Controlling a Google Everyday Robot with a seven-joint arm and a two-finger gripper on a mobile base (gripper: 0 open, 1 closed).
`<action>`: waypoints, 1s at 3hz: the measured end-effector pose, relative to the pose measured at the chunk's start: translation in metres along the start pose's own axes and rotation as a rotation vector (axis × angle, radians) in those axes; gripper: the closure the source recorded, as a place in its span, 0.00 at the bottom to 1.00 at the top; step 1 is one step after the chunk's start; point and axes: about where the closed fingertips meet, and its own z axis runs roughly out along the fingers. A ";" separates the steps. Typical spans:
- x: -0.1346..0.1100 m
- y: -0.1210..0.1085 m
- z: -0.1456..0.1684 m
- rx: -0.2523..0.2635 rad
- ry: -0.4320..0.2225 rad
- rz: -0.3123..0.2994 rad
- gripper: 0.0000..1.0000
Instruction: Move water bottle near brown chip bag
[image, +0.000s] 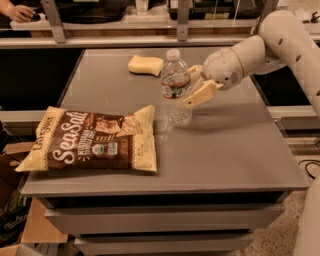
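The water bottle (176, 86) is clear and ribbed, with a white cap and a white label with red print. It stands upright near the middle of the grey table (225, 150). My gripper (194, 84) reaches in from the right and its cream fingers (199, 95) close around the bottle at label height. The brown chip bag (92, 140) with white "Sea Salt" script lies flat at the front left. Its right edge is a short gap to the left of the bottle's base.
A pale yellow sponge (145, 65) lies at the back of the table behind the bottle. A shelf rail (150, 41) with metal posts runs behind the table. A person's hand (20, 12) shows at the top left. Cardboard boxes (30, 230) sit on the floor at the left.
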 end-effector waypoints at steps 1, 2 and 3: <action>-0.001 0.000 0.000 0.000 0.000 0.000 1.00; -0.005 0.003 0.007 -0.019 0.002 -0.009 1.00; -0.023 0.015 0.026 -0.069 0.015 -0.054 1.00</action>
